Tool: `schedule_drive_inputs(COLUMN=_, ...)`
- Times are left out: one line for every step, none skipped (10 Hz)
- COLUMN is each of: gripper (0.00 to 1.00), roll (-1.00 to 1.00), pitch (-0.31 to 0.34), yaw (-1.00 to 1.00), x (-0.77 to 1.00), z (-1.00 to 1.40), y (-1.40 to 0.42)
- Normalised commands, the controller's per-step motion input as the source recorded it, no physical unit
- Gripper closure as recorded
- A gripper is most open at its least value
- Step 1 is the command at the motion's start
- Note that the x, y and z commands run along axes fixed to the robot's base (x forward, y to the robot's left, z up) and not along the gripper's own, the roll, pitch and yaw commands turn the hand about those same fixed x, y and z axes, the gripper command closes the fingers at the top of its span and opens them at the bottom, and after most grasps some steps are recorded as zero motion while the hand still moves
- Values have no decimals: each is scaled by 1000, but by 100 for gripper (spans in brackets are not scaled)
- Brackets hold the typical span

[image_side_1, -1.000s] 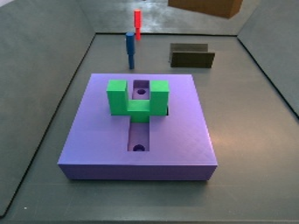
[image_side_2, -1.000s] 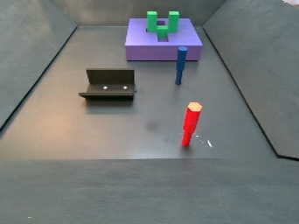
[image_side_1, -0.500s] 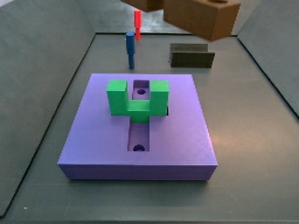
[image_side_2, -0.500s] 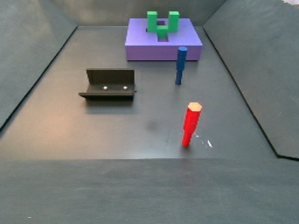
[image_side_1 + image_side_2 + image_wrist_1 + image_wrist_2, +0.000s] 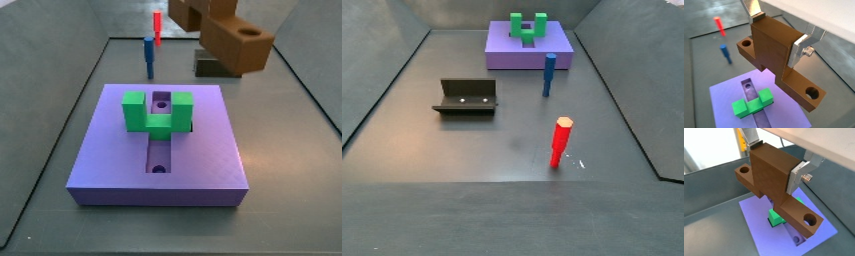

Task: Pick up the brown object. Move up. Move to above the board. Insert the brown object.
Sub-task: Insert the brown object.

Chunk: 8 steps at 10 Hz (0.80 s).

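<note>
In both wrist views the brown object (image 5: 781, 60) is seen clamped at its thick block between the silver fingers (image 5: 799, 50) of the gripper (image 5: 777, 32), carried in the air over the board (image 5: 724, 97) with its slot and green block (image 5: 751, 104). In a side view the brown object (image 5: 230, 38) is shown aloft beyond the board (image 5: 160, 150), near the fixture (image 5: 210, 66); in the other it is not caught. Picking and lifting are judged done; centring over the board and insertion are left
</note>
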Motion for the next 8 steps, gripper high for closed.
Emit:
schedule_drive_inputs(gripper=100, roll=40, pitch=60, yaw=-829, x=80, z=-280, y=0)
schedule_drive_inputs(gripper=100, roll=43, pitch=50, yaw=-820, x=97, z=-251, y=-11)
schedule_drive_inputs(gripper=100, roll=121, pitch=93, yaw=-809, x=0, z=-394, y=0)
schedule_drive_inputs(gripper=100, roll=170, pitch=169, yaw=-534, x=34, z=-563, y=-94)
schedule_drive_inputs(gripper=100, roll=100, pitch=139, yaw=-411, x=23, z=-611, y=-123)
schedule_drive_inputs(gripper=100, roll=56, pitch=90, yaw=-243, x=0, z=-554, y=-131)
schedule_drive_inputs(gripper=100, roll=0, pitch=46, yaw=-194, x=-71, z=-526, y=-134)
schedule_drive_inputs(gripper=100, roll=-81, pitch=0, yaw=-169, x=-97, z=-383, y=-14)
